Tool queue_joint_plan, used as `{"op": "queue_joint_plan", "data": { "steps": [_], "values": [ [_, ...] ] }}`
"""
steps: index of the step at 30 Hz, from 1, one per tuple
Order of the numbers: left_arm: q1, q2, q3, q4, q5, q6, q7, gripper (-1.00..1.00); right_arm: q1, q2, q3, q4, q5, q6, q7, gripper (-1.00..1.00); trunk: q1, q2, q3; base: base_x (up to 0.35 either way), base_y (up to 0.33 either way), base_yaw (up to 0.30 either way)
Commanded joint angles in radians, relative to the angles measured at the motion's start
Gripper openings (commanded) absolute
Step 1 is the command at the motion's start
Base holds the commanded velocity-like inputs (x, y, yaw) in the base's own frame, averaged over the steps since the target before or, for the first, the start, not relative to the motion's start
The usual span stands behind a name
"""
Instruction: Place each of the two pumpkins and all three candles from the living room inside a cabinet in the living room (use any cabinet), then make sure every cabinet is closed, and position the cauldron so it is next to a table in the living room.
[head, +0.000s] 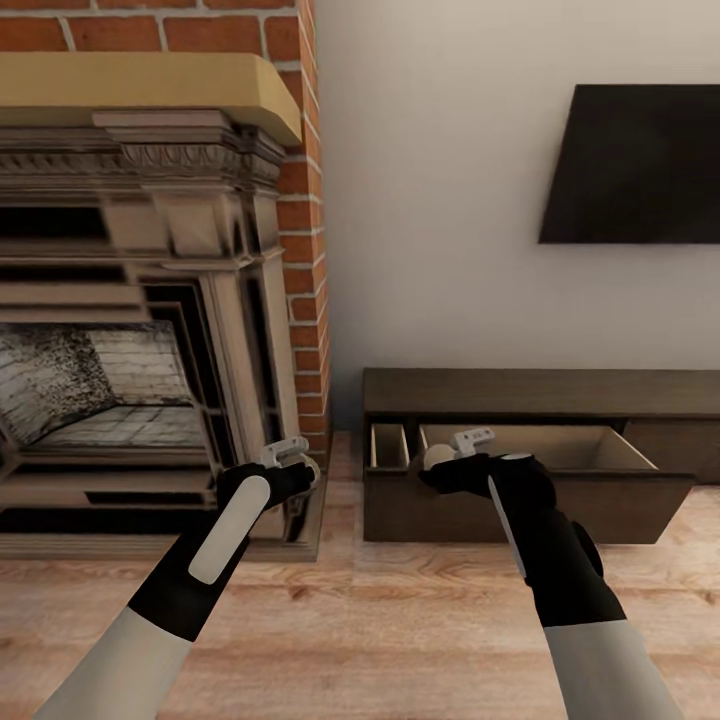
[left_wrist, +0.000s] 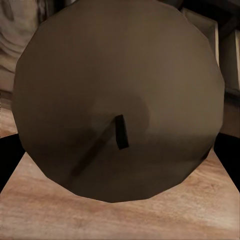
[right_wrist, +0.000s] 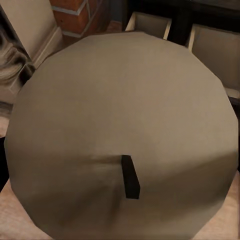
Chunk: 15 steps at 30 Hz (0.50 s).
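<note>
**Both arms carrying candles at the open cabinet**

Left gripper (head: 292, 455) jaws closed on a candle (left_wrist: 117, 95), held low before the fireplace (head: 150, 330). Right gripper (head: 470, 445) jaws clamp a second candle (right_wrist: 122, 135) over the cabinet (head: 540, 500), whose drawer (head: 600, 450) stands pulled open, pale inside. Wood floor (head: 380, 620) below; dark TV (head: 635, 165) on wall.

floor (head: 380, 620): pale wood planks | on it: dark brown cabinet (head: 520, 400), drawer open | fireplace (head: 150, 330) hearth
</note>
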<state>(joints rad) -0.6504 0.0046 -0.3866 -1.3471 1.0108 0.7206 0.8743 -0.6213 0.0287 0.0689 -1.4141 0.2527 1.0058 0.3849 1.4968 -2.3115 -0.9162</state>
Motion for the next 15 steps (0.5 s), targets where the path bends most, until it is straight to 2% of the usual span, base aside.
{"op": "queue_joint_plan", "data": {
  "steps": [1,6,10,11,15],
  "values": [
    [0.000,0.000,0.000,0.000,0.000,0.000,0.000,-1.00,0.000,0.000,0.000,0.000,-0.001,0.000,-0.001,-1.00,-0.004,0.007,0.002,0.000,0.000,0.000],
    [0.000,0.000,0.000,0.000,0.000,0.000,0.000,-1.00,0.000,0.000,-0.003,-0.002,-0.002,0.000,-0.001,-1.00,-0.023,0.042,0.009,0.000,0.000,-0.010],
    [0.000,0.000,0.000,0.000,0.000,0.000,0.000,-1.00,0.000,-0.002,-0.013,-0.002,-0.006,-0.001,-0.001,-1.00,-0.038,0.070,0.016,0.000,0.000,-0.137],
    [0.000,0.000,0.000,0.000,0.000,0.000,0.000,-1.00,0.000,-0.004,-0.063,-0.003,-0.006,-0.002,-0.001,-1.00,-0.042,0.077,0.019,0.000,0.000,-0.265],
    [0.000,0.000,0.000,0.000,0.000,0.000,0.000,-1.00,-0.001,-0.012,-0.087,-0.005,-0.004,-0.005,-0.003,-1.00,-0.058,0.105,0.032,0.000,0.000,-0.274]
  ]
}}
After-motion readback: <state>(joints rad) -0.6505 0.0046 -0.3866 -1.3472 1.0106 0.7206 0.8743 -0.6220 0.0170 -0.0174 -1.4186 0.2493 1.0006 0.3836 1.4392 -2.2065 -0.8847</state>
